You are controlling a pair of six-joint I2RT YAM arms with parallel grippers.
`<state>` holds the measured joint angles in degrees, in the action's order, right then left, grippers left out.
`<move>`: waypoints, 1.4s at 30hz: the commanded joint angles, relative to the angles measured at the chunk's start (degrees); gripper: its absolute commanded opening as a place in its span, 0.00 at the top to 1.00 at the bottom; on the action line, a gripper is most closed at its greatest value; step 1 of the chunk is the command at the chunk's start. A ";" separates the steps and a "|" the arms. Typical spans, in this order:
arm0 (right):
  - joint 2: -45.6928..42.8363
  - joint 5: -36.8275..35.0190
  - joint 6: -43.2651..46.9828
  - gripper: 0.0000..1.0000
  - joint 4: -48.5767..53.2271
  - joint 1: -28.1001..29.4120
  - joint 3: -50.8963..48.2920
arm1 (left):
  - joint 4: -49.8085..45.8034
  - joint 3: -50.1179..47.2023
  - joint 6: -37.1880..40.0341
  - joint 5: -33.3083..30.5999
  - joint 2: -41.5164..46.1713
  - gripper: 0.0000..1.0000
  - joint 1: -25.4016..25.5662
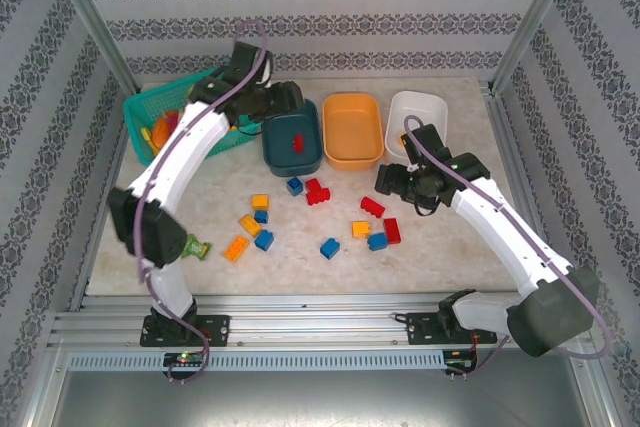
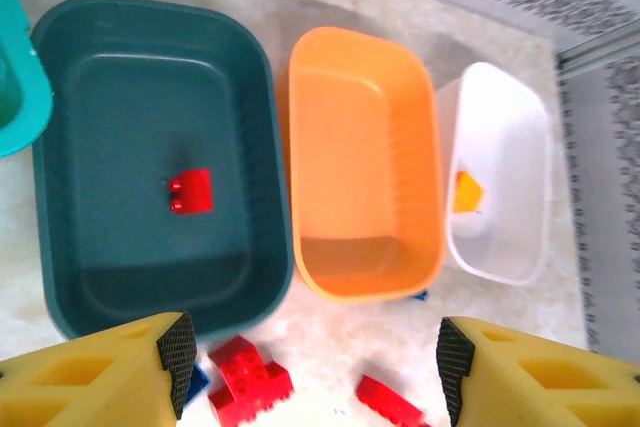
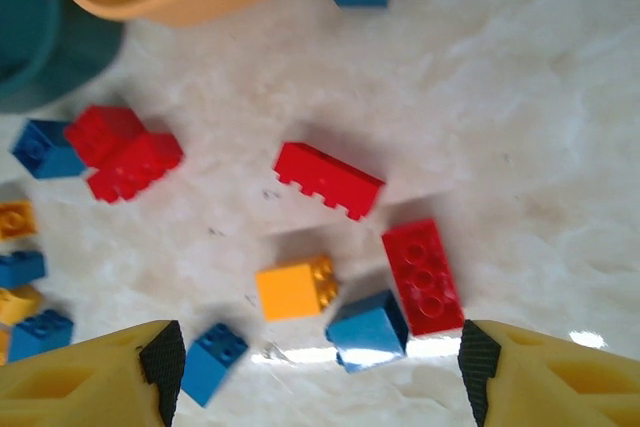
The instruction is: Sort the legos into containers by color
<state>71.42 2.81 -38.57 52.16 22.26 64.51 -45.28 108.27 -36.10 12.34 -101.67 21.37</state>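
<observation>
Above the counter (image 1: pixel 300 272), the left tool (image 2: pixel 312 357) and right tool (image 3: pixel 320 367) hang open and empty; the right should straddle the free-standing long red lego (image 3: pixel 328 179) squarely before closing.

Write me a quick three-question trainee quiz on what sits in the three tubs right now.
1. True or false: the orange tub is empty.
2. The lego in the dark teal tub is: A blue, B red, C yellow.
3. Fill in: the white tub holds one ____ brick.
Key: 1 true; 2 B; 3 orange-yellow.
</observation>
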 commanded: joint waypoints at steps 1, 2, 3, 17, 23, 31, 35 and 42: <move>-1.27 -0.81 3.00 0.26 2.49 0.43 -1.45 | 5.35 -11.36 -2.93 2.17 7.40 0.32 0.27; -1.20 -0.61 3.06 0.26 2.34 0.82 -1.57 | 5.98 -14.63 -3.42 2.42 10.24 0.32 0.34; -1.13 -0.45 3.08 0.26 2.25 1.32 -1.58 | 6.65 -18.72 -3.79 2.83 13.33 0.32 0.45; -1.94 -1.49 -18.68 0.34 -1.36 9.06 -11.84 | 7.01 -55.02 -7.82 4.72 44.50 0.28 4.88; -3.38 -4.67 -22.68 0.35 -6.78 5.03 -11.98 | 9.24 -57.80 -8.20 4.78 46.81 0.29 7.66; 9.73 -6.83 -2.43 0.34 -17.78 -0.14 -7.73 | 13.99 -58.41 -8.38 3.14 45.51 0.29 8.23; 17.12 -5.53 4.43 0.35 -23.02 -1.76 -4.52 | 14.61 -57.77 -8.79 2.46 44.90 0.29 8.40; 27.69 -5.05 6.21 0.38 -26.86 -4.71 0.27 | 12.17 -56.39 -8.07 1.09 45.37 0.28 8.69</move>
<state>97.12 -2.11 -35.18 28.27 18.76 62.92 -33.34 50.26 -44.03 14.85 -56.80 29.17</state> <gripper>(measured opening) 0.624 0.714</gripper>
